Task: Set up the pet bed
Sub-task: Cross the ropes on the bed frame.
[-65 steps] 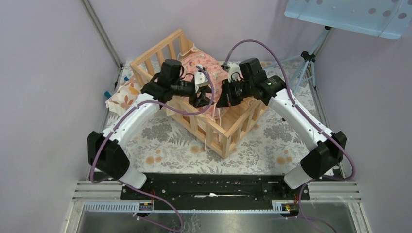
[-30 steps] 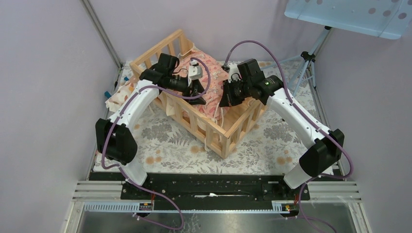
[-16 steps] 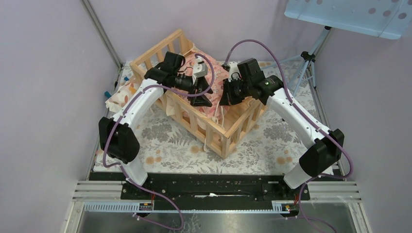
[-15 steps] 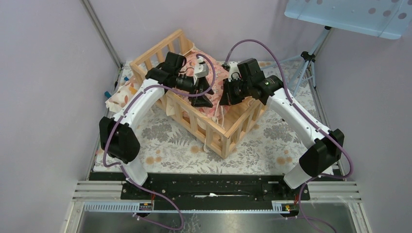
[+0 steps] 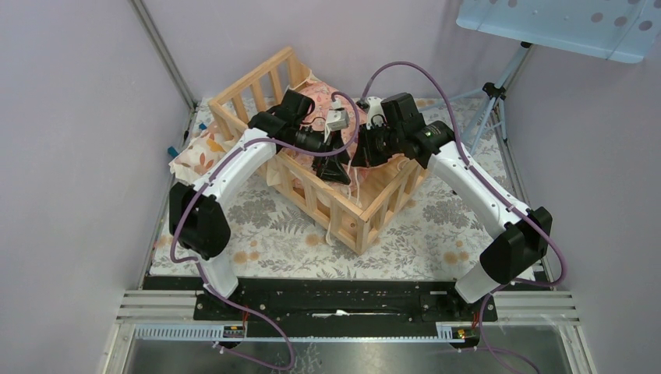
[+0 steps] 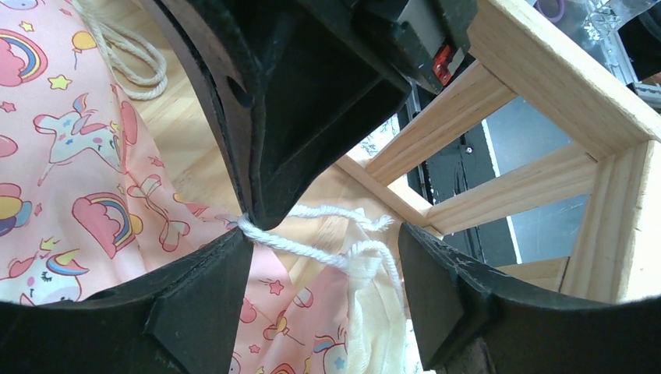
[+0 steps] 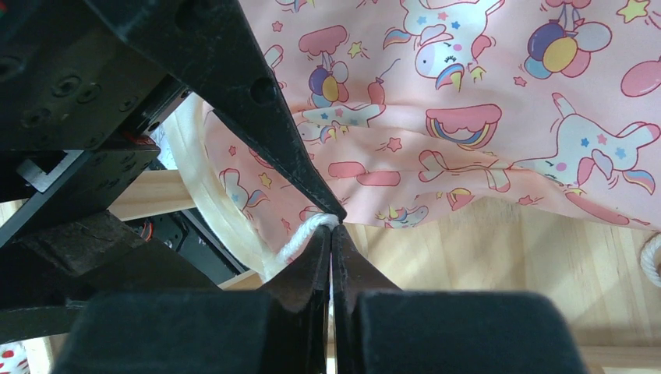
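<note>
Nearest, the two arms rise from their bases at the table's near edge and lean inward over a floral tablecloth (image 5: 265, 226). Just past that bare stretch of cloth stands the pet bed (image 5: 343, 210), turned cornerwise in the middle of the table, its near corner post pointing at the bases and its slatted rails running off to the left and right.

Both claws work inside the bed's near right corner. The right gripper (image 7: 331, 227) has its fingers pressed together on a white cord (image 6: 312, 248) that runs from the ruffled corner of the pink cushion (image 7: 468, 117). The left gripper (image 6: 323, 234) stands spread, one finger on each side of that cord and holding nothing. One of its fingers reaches almost to the right claw's tips.

The cushion lies on the plank base within the rails, so that part looks done, though bare wood shows beside its near edge. The cord hangs loose near the rail and seems not yet tied to it. A second cord (image 6: 132, 54) lies coiled on the planks further in. Those ties seem to be what is left.

Further off on the left, outside the bed, a small pillow (image 5: 195, 152) with orange leaves lies on the cloth. It likely has to go in too. At the far right stands a tripod (image 5: 491, 97).

No brand, label or writing is readable. The cushion shows only unicorns, rainbows and balloons.
</note>
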Action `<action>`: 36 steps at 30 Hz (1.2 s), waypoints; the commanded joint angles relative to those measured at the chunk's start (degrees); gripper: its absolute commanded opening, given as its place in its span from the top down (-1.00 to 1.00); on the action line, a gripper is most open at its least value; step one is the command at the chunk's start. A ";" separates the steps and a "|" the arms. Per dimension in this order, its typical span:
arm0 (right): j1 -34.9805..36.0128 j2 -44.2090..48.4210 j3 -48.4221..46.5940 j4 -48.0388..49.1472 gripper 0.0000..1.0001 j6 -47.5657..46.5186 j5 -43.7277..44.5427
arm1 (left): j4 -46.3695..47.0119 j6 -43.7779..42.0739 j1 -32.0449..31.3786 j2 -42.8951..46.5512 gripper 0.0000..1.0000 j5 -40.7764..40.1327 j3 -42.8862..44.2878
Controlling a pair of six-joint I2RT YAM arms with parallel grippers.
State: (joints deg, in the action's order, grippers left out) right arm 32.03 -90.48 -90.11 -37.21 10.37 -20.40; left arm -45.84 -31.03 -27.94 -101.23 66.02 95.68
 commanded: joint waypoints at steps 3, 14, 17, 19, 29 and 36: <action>-0.17 1.93 0.15 1.97 1.00 0.44 0.38 | -0.92 1.09 -0.44 -0.98 -0.43 2.02 1.56; -0.13 2.70 1.27 1.98 1.00 -0.13 -1.04 | -0.96 2.04 -0.97 -4.06 -0.06 2.14 2.14; -0.14 2.94 1.47 1.82 1.00 -0.30 -0.46 | -0.92 2.22 -0.97 -4.12 0.27 2.08 2.23; -0.13 3.11 1.41 1.53 1.00 -0.48 -0.16 | -0.92 2.22 -0.97 -3.98 0.55 1.91 2.14; -0.18 2.44 -1.11 -2.88 0.93 -3.06 1.63 | -3.74 -1.05 -0.97 -2.24 1.00 -1.97 2.61; -0.13 3.04 -1.50 -4.36 0.24 -4.35 1.59 | -3.74 -1.76 -0.96 -0.84 1.00 -4.64 2.67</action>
State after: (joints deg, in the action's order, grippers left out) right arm 32.03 -89.38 -89.17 -40.21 7.81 -19.40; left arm -49.89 -30.65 -28.75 -104.33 62.67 96.42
